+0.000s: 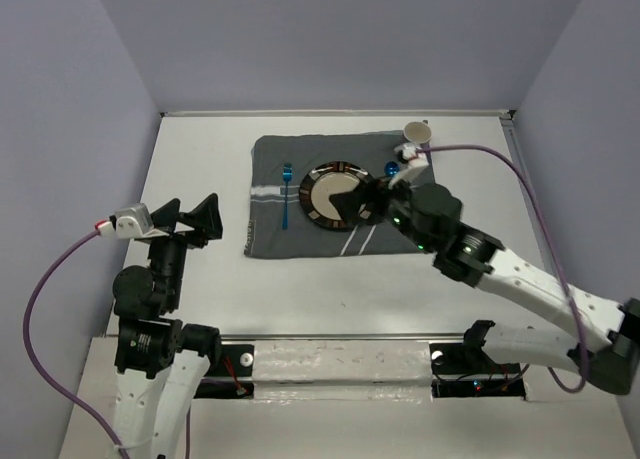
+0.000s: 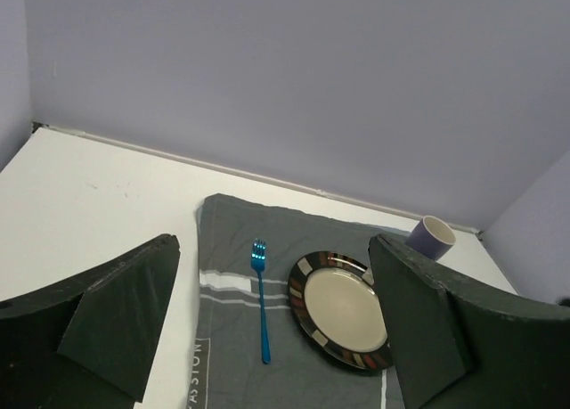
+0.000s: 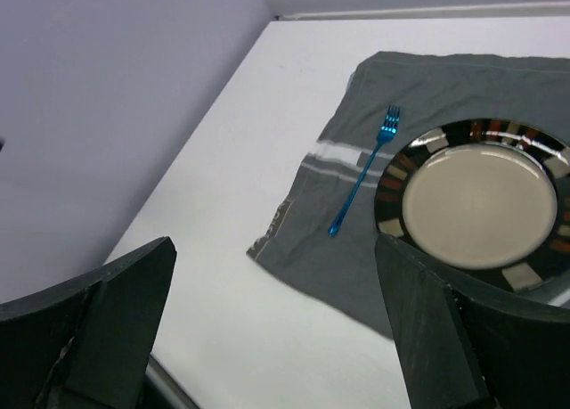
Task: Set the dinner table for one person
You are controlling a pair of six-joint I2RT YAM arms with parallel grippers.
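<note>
The dinner table (image 1: 200,149) spreads white under both arms, with the grey mat (image 1: 270,219) on its far middle. On the mat sit the plate (image 1: 325,191) and, to its left and apart from it, the blue fork (image 1: 287,197). The cup (image 1: 417,133) stands on the mat's far right corner.

The right gripper (image 1: 367,197) hangs over the plate's right rim, jaws wide and empty. The left gripper (image 1: 190,214) is well to the left over bare table, also spread wide with nothing in it.

The risk lies on the right. A low sideways pull-back could catch the plate's rim and drag it across the mat. The purple cable (image 1: 470,149) runs close by the cup, so a swing might tip it.

Only the top view shows a small blue thing (image 1: 391,168) just right of the plate, perhaps a spoon, half hidden by the arm. The left wrist view gives the cup behind its own finger. The right wrist view misses the cup but shows the mat's near corner rucked
</note>
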